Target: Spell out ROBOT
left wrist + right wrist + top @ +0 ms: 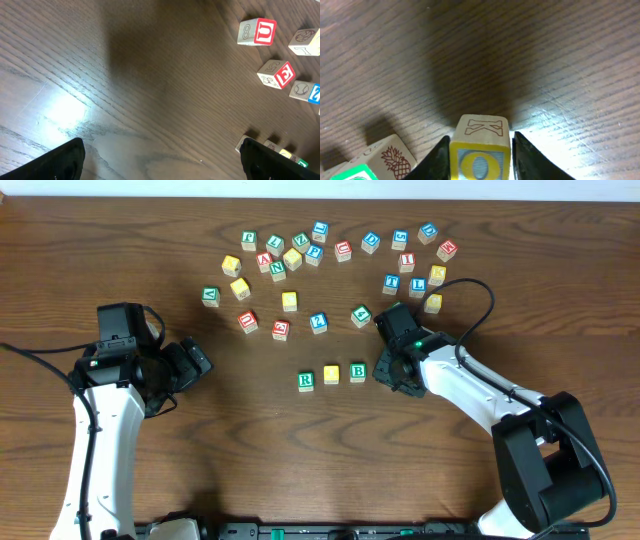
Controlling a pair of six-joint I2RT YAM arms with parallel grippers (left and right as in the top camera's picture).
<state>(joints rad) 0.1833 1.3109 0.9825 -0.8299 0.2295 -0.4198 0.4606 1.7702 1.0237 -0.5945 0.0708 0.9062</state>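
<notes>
Wood, pale and hard-edged, in every piece here. Gripping the yellow-faced wooden O cube (pixel 480 150) with the right pincer (pixel 388 372), pads (pixel 438 162) flush against two opposite side faces. Cannot tell whether lifted or resting on the brown wood-grain counter (pixel 300 460). Sits just right of the white-faced green B cube (pixel 357 372), close beside it.

Left of the B cube: a second yellow-faced cube (pixel 331 375), then the white-faced green R cube (pixel 306 381), all in one row. Far left of the B cube, the left pincer (pixel 198 363) hanging released, jaws spread wide, nothing between them. Beyond the B cube, a loose scatter of other letter cubes (pixel 292 258); blue T presumably among them, too small to name with certainty.

Judged light, rigid and hard to damage, with smooth painted faces likely a little slippery. Best taken square on two flat opposite faces, low and centred, never on corners, lest it twist out. Needs a level set-down to avoid nudging the B cube out of line.
</notes>
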